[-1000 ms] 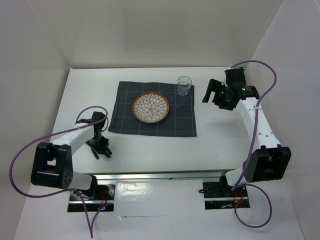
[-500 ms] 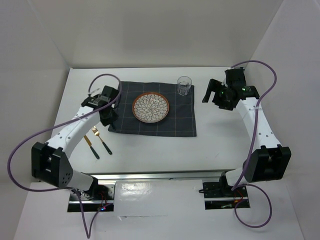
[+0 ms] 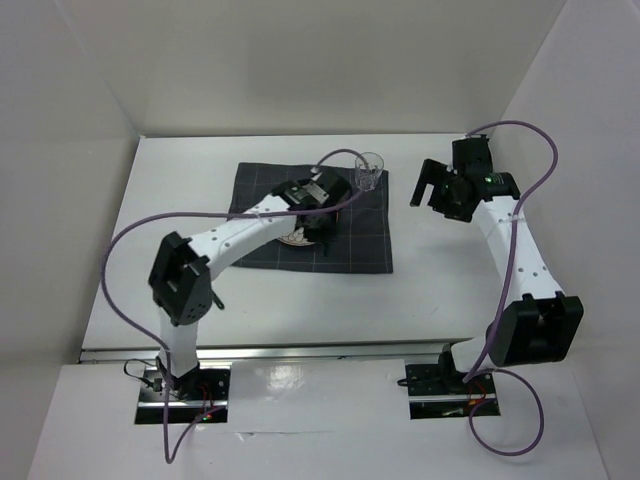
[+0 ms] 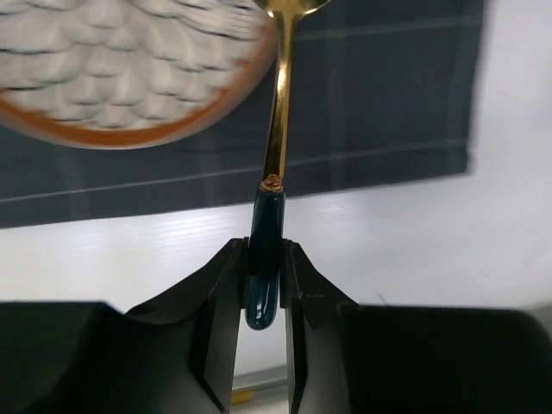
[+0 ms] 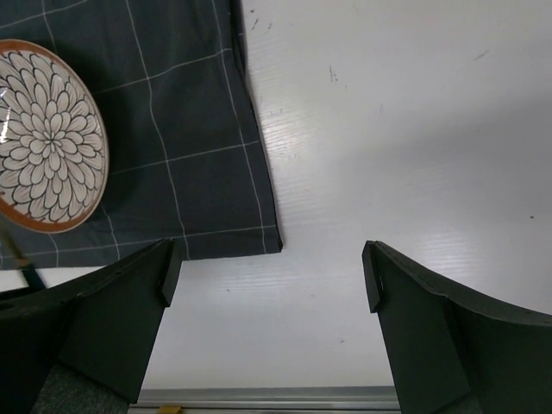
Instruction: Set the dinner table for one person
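Step in hand: cutlery placement. The left pincer (image 4: 263,259) is clamping a utensil (image 4: 278,129) by its dark handle, holding it at the plate (image 4: 129,86) rim, above the cloth (image 4: 388,86) on the tabletop (image 3: 450,290). The right pincer (image 5: 272,259) is hanging apart, empty. Next move is calling for laying the utensil flat beside the plate.

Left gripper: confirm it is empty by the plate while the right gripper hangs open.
Wrong. The left wrist view shows the left gripper shut on the dark handle of a gold utensil, not empty. It is by the plate, and the right gripper hangs open.
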